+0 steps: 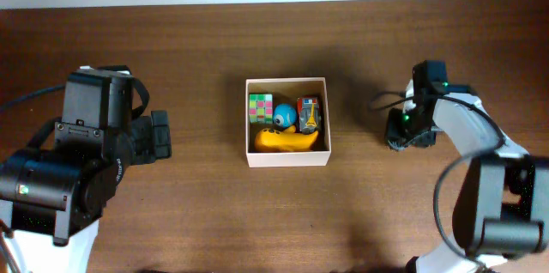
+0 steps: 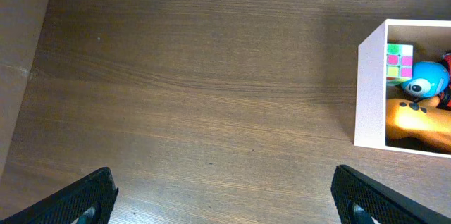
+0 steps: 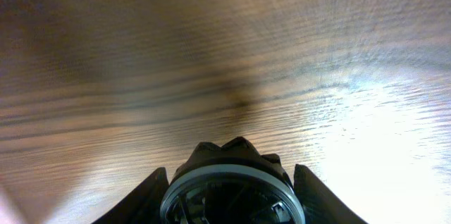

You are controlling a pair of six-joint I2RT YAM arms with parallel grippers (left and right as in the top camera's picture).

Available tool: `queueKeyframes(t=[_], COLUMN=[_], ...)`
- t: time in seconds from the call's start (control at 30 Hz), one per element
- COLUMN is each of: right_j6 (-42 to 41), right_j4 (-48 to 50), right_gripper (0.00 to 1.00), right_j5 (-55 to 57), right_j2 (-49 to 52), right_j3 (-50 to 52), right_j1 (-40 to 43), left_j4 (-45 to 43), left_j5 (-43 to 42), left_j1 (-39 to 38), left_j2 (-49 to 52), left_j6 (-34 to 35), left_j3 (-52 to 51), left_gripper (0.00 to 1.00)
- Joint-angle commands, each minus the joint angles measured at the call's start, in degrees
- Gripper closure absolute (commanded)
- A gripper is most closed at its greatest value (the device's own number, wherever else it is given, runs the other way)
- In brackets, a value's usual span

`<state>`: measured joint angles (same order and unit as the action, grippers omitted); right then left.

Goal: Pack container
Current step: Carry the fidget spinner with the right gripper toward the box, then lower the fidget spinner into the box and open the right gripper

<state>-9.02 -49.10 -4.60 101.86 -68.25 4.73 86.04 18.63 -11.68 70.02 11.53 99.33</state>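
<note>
The left gripper (image 2: 222, 194) hangs above the table (image 2: 197, 76), a brown wood-grain surface with fine lengthwise streaks. Its jaws stand wide: two dark, ribbed fingers (image 2: 88, 196) sit at the bottom corners of the left wrist view with bare tabletop between them.

The right gripper (image 1: 410, 131) is low over the table. A dark round object (image 3: 232, 196) with a pale metallic ring sits between its fingers in the right wrist view. The jaws clamp it.

The container (image 1: 287, 158), a square open-topped box with thin pale walls, stands at the table centre. The left gripper lies at its 9 o'clock and the right gripper at its 3 o'clock, both well apart from it.

Inside, a smooth yellow-orange toy (image 1: 287, 141) lies along the 6 o'clock wall. A multicoloured tiled cube (image 1: 260, 108) sits at 10 o'clock, a round blue toy (image 1: 285, 117) near the middle, and a boxy red-and-orange toy (image 1: 309, 113) at 2 o'clock.
</note>
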Motion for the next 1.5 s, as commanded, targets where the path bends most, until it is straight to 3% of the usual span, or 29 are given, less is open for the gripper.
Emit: queueKeyframes(t=[0.0,0.17,0.33,0.7,0.93,1.03,1.23,1.47], right_j6=[0.02,-0.02,-0.09,-0.44,-0.42,-0.24,-0.24,-0.26], right_j4=[-2.12,-5.84,-2.38,3.13,5.64,6.80,6.86,-1.20], right_gripper=[0.54,0.54,0.54,0.54,0.53,0.41,0.31,0.30], right_j5=[-0.98,-1.01,-1.01,-0.59,7.69,7.65,6.54,6.49], right_j2=[-6.95,-14.58,-18.58,-6.62,2.73,3.13,-0.50,-7.98], right_j3=[-5.35,-10.75,-11.58,-11.54,-11.54,-11.54,-12.15,-18.32], right_j1=[-3.37,-11.26,-21.33,-37.11,-38.73,-38.86,-38.95,-38.97], left_j4=[-0.02,-0.02,-0.04,-0.02,-0.02,-0.02,-0.02,-0.04], left_j5=[-0.24,-0.24,-0.24,-0.24,-0.24,-0.24,-0.24,-0.24], left_j1=[0.35,0.35,0.35,0.35,0.35,0.35,0.35,0.35], left_j2=[0.02,0.02,0.02,0.02,0.02,0.02,0.02,0.02], left_j6=[-0.72,-0.74,-0.72,-0.72,-0.72,-0.72,-0.74,-0.72], left_j3=[0.48,0.48,0.48,0.48,0.48,0.48,0.48,0.48], left_gripper=[0.01,0.01,0.01,0.01,0.01,0.01,0.01,0.01])
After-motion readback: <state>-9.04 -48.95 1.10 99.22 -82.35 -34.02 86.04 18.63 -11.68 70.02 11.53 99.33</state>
